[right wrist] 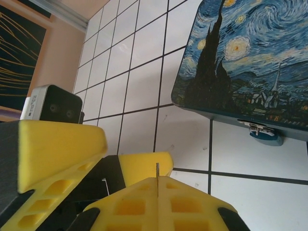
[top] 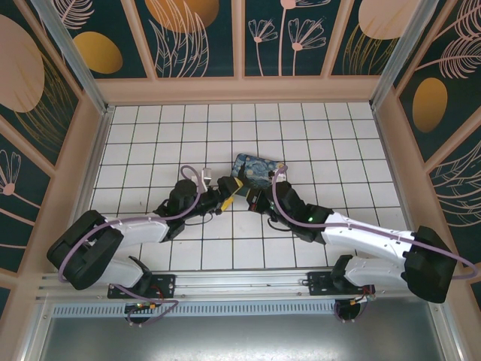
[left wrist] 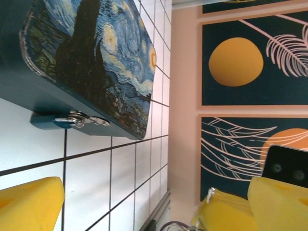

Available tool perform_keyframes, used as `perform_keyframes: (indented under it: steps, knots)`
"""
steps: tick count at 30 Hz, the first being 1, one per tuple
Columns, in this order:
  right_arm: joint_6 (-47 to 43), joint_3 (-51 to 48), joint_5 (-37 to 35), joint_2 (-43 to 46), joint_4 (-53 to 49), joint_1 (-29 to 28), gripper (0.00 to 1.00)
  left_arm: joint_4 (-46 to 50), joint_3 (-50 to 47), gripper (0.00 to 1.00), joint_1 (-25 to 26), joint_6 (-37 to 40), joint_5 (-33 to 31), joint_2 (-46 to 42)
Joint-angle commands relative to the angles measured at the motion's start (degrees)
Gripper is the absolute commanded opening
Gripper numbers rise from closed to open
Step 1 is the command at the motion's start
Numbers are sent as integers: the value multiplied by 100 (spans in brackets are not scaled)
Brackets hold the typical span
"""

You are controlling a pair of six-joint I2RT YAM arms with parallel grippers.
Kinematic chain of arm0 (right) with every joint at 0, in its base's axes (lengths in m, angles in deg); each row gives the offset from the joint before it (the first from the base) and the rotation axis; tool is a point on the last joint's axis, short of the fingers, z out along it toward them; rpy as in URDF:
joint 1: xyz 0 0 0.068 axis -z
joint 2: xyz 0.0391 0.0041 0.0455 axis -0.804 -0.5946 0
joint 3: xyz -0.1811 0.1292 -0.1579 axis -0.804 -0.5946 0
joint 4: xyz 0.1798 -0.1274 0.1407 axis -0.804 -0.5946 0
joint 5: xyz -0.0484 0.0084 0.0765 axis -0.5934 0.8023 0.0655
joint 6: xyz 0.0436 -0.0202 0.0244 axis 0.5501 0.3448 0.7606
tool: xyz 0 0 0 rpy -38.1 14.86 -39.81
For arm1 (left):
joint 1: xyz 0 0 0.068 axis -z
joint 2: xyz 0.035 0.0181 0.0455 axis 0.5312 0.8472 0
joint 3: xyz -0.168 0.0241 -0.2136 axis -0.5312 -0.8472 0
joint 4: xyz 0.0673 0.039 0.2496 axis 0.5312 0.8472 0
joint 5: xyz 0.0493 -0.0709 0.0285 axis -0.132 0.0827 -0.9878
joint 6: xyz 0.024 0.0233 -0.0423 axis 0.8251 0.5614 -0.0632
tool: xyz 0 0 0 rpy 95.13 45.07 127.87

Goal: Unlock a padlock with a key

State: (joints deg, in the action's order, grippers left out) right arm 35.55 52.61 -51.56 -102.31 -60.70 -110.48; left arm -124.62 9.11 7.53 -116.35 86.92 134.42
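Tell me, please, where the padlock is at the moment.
The padlock sits on the side wall of the painted box, by its blue tab; in the right wrist view it is at the right, under the box.

Both arms reaching inward, left fingers (left wrist: 29, 202) spread apart, right fingers (right wrist: 187, 192) pinched on key (right wrist: 157, 171)

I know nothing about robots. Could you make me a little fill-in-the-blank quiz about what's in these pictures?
1. The painted box stands on white ___.
2. The right gripper has fingers coloured ___.
3. That gripper is ___ on the thin key, not open.
4. A small silvery ___ hangs at the box's side.
Missing words: tiles; yellow; shut; padlock.
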Motion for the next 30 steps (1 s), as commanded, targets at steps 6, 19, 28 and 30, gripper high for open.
perform_keyframes:
  steps: [6, 19, 28, 30]
  knots:
    - [285, 34, -182, -111, 558, 46, 0, -1135, -362, 83, -18, -1345, 118, 60]
    - [349, 415, -184, -698, 1176, 79, 0, -2710, -488, 79, 204, -2614, 134, 755]
    - [614, 71, -10, -771, 1661, 80, 0, -3371, -429, 73, 211, -2965, -108, 1039]
    - [661, -50, -59, -687, 1680, 72, 0, -3444, -428, 69, 212, -2977, -126, 1110]
